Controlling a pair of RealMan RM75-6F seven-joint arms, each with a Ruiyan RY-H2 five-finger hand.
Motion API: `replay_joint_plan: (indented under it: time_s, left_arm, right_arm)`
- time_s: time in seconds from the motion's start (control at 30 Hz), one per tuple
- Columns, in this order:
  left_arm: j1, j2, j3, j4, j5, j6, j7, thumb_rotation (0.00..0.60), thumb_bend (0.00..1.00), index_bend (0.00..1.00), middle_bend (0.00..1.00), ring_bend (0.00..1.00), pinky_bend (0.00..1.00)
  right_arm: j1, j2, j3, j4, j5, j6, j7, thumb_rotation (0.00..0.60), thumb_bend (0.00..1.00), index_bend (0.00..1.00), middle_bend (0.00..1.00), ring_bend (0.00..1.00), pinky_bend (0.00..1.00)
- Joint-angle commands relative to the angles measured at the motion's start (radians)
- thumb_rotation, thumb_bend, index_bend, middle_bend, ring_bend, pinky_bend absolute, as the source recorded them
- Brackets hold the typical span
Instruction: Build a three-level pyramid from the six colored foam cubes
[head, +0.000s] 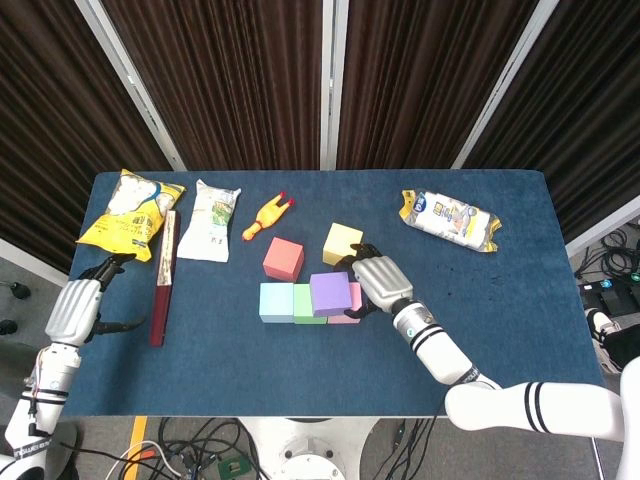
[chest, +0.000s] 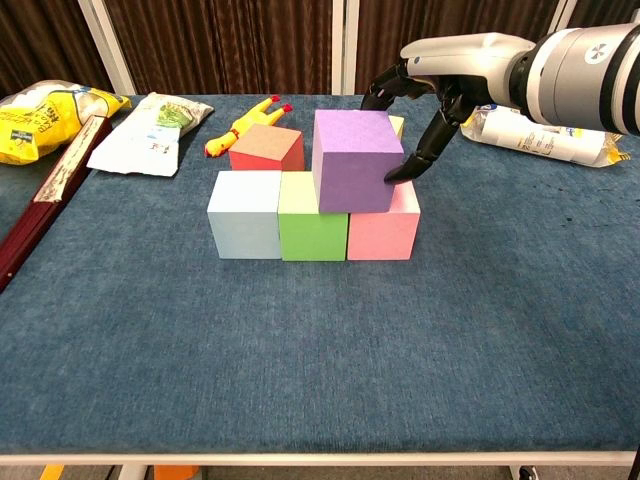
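A light blue cube (head: 276, 302) (chest: 244, 213), a green cube (head: 307, 310) (chest: 312, 225) and a pink cube (head: 350, 308) (chest: 383, 228) stand in a touching row. The purple cube (head: 329, 293) (chest: 355, 160) rests on top, straddling green and pink. My right hand (head: 378, 282) (chest: 430, 90) reaches over it from the right, with fingers on its right face and back edge. A red cube (head: 283, 258) (chest: 265, 148) and a yellow cube (head: 342, 242) (chest: 396, 125) sit just behind the row. My left hand (head: 80, 305) hovers at the table's left edge, fingers apart and holding nothing.
A long dark red box (head: 164, 278) lies near my left hand. A yellow snack bag (head: 130, 213), a white packet (head: 213, 220) and a rubber chicken (head: 268, 217) lie at the back left. A white and blue bag (head: 450, 218) lies at the back right.
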Motion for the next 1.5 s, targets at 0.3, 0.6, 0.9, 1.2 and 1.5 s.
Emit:
replay_joint_plan:
  time_s: [0.3, 0.6, 0.9, 1.2, 1.5]
  left_arm:
    - [0.001, -0.003, 0.003, 0.006, 0.0, -0.001, -0.006, 0.6, 0.07, 0.17, 0.16, 0.25, 0.28]
    - [0.0, -0.005, 0.001, 0.008, 0.003, 0.002, -0.006, 0.6, 0.07, 0.17, 0.16, 0.25, 0.28]
    - [-0.008, 0.002, -0.003, 0.003, 0.004, -0.007, 0.006, 0.6, 0.07, 0.17, 0.16, 0.25, 0.28]
    - [-0.091, 0.047, -0.033, 0.017, 0.034, -0.095, -0.011, 0.6, 0.07, 0.17, 0.16, 0.25, 0.28]
    - [-0.328, 0.044, -0.098, 0.151, 0.089, -0.33, -0.058, 0.6, 0.07, 0.22, 0.18, 0.25, 0.27]
  right_arm:
    - [0.01, -0.008, -0.002, 0.017, 0.018, -0.012, -0.013, 0.6, 0.12, 0.52, 0.24, 0.0, 0.0]
    - [0.01, 0.005, -0.008, 0.007, 0.017, -0.026, -0.013, 0.6, 0.1, 0.17, 0.21, 0.0, 0.0]
    - [0.002, 0.028, -0.011, -0.009, -0.004, -0.03, -0.001, 0.6, 0.1, 0.0, 0.15, 0.0, 0.0]
    - [-0.08, 0.173, 0.019, -0.09, -0.112, 0.03, 0.085, 0.6, 0.11, 0.0, 0.13, 0.0, 0.0]
    - [-0.179, 0.293, 0.02, -0.111, -0.187, 0.06, 0.184, 0.6, 0.12, 0.0, 0.15, 0.0, 0.0]
